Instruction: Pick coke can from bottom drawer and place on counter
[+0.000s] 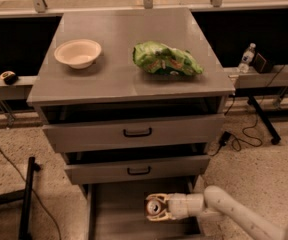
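The coke can [155, 207] shows its silver top and a rim of red, held above the bottom drawer [119, 219], the lowest grey tray pulled out under the cabinet. My gripper [154, 209] reaches in from the right on a white arm, with its pale fingers around the can, shut on it. The counter [119, 49] is the broad grey metal top above, with free room at its front and middle.
A cream bowl [78, 52] sits on the counter's left and a green chip bag [166, 59] on its right. Two upper drawers with black handles [137, 132] stand partly open above the can. A water bottle [245, 57] stands on the right ledge.
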Controlling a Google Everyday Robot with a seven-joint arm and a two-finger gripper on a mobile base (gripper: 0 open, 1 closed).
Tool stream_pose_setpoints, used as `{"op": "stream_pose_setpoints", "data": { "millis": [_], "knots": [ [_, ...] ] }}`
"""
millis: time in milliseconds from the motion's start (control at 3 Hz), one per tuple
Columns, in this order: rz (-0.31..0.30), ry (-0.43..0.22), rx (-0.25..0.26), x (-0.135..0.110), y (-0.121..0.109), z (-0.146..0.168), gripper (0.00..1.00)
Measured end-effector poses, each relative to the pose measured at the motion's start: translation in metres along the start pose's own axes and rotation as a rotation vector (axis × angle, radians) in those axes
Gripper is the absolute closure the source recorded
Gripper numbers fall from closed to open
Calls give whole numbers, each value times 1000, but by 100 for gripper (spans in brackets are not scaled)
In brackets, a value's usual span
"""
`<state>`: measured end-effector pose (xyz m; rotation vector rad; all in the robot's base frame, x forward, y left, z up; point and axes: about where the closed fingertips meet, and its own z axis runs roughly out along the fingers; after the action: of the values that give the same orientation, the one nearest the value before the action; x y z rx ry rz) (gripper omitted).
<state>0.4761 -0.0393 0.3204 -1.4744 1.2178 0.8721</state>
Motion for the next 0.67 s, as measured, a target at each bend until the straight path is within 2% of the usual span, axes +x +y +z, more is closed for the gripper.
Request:
{"op": "stream_pose_setpoints", "data": {
  "millis": [333, 667],
  "knots": [
    [-12, 20, 5, -75, -1, -33, 100],
    [-79, -5, -87, -132, 10, -41, 100]
  ]
}}
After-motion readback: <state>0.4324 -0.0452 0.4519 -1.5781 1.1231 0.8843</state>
